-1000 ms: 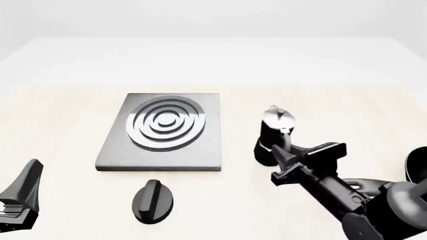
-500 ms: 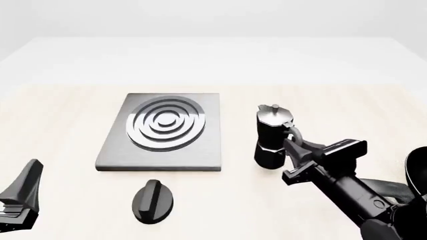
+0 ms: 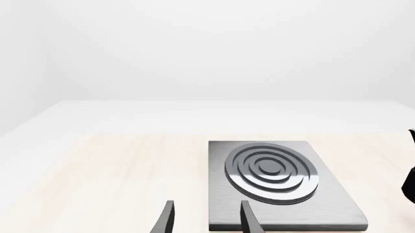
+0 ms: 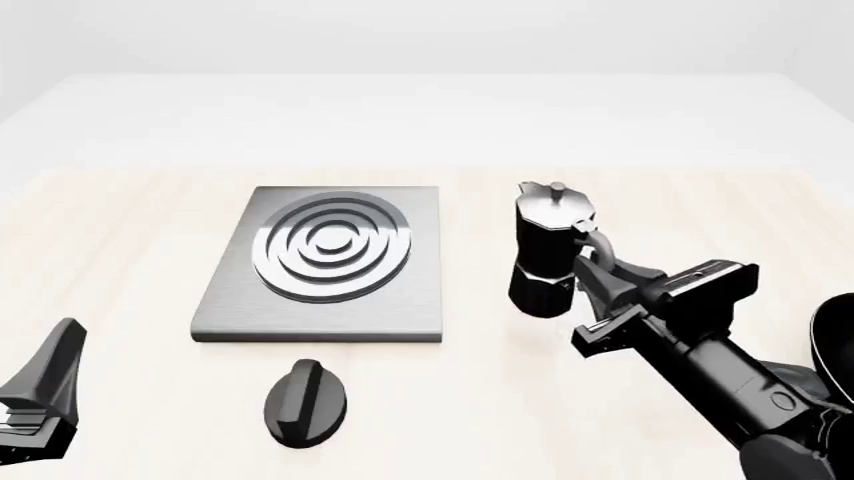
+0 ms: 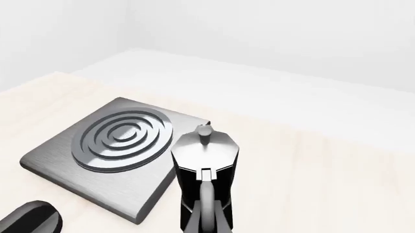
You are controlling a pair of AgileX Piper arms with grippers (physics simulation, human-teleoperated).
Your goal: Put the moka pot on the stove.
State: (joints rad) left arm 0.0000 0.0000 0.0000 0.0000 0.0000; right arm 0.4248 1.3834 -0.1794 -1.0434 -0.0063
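The moka pot (image 4: 545, 255), black with a silver lid, stands upright to the right of the stove (image 4: 414, 300). Its base looks slightly raised off the table. My right gripper (image 4: 595, 272) is shut on the pot's curved handle from the near right side. In the right wrist view the moka pot (image 5: 204, 160) fills the near centre, with the stove (image 5: 139, 194) beside it. My left gripper (image 4: 40, 400) rests at the near left corner. In the left wrist view, the left gripper (image 3: 206, 221) is open with nothing between its fingers, near the front edge of the stove (image 3: 220, 208).
A black oval knob (image 4: 306, 400) lies on the table just in front of the stove; the knob (image 5: 29, 218) also shows in the right wrist view. A black pan (image 4: 834, 345) peeks in at the right edge behind the right arm.
The moka pot has risen, held by the right gripper. The right arm has risen with the pot. The left arm has not moved.
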